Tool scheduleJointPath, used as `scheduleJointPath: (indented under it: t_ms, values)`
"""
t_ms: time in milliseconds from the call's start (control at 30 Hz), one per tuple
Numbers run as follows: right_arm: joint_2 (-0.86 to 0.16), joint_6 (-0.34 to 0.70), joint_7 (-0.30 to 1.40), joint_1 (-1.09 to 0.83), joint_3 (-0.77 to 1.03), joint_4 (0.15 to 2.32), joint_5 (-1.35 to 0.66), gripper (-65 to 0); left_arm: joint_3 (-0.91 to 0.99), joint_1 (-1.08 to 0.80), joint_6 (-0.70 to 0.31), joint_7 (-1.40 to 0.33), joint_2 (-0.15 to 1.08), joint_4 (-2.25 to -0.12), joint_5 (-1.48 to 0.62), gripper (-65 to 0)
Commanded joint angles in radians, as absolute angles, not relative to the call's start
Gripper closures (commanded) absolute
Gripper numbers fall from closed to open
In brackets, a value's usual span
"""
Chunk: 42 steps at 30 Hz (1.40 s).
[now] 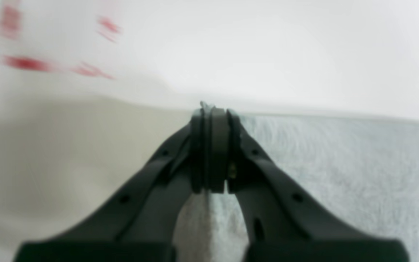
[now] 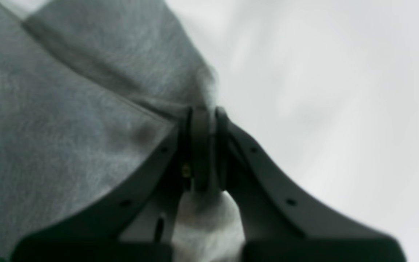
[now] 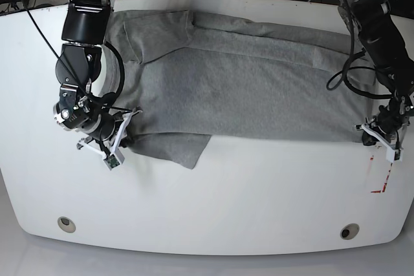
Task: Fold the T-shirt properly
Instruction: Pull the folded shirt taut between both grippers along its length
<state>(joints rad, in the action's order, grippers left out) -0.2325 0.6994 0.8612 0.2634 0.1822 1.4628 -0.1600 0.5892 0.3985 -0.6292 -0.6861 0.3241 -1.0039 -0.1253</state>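
Observation:
The heather-grey T-shirt [image 3: 246, 88] lies spread across the white table [image 3: 226, 198], with a flap folded at its near left edge. In the base view my right gripper [image 3: 129, 121] is at the shirt's left end. The right wrist view shows this gripper [image 2: 204, 109] shut on a bunch of T-shirt [image 2: 49, 127] cloth. My left gripper [image 3: 365, 130] is at the shirt's near right corner. The left wrist view shows that gripper [image 1: 213, 111] shut on the T-shirt [image 1: 340, 174] edge, a sliver of cloth showing at the tips. No lettering shows.
Red tape marks [image 3: 381, 185] sit on the table just in front of the left gripper, blurred in the left wrist view as red marks [image 1: 27, 63]. Two round holes [image 3: 65, 223] mark the table's near edge. Cables run behind the far edge.

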Motion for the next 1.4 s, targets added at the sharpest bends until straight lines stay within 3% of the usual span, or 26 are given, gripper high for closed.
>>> scheduleJointPath:
  t_ms: [0, 233, 733, 1300, 1367]
  values:
    - [-0.243, 0.698, 0.852, 0.285, 0.185, 1.527, -0.171, 0.0, 0.59, 0.421, -0.657, -0.691, 0.34, -1.069, -0.137, 0.0]
    - [-0.243, 0.698, 0.989, 0.266, 0.202, 1.669, -0.179, 0.0, 0.593, 0.417, -0.698, -0.763, 0.34, -1.167, -0.137, 0.0]
    - [-0.217, 0.698, 1.122, 0.031, 0.283, 1.969, -0.188, 0.0, 0.595, 0.188, -0.698, -0.799, 0.34, -1.429, -0.137, 0.0]
    - [-0.179, 0.698, 1.222, -0.242, 0.536, 1.968, -0.608, 0.0, 0.645, 0.007, -0.698, -0.799, 0.344, -1.446, -0.136, 0.0]
    - [-0.176, 0.698, 1.221, -0.26, 0.536, 1.962, -0.607, -4.6, 0.616, -0.012, -0.698, -0.799, 0.344, -1.446, -0.136, -2.1]
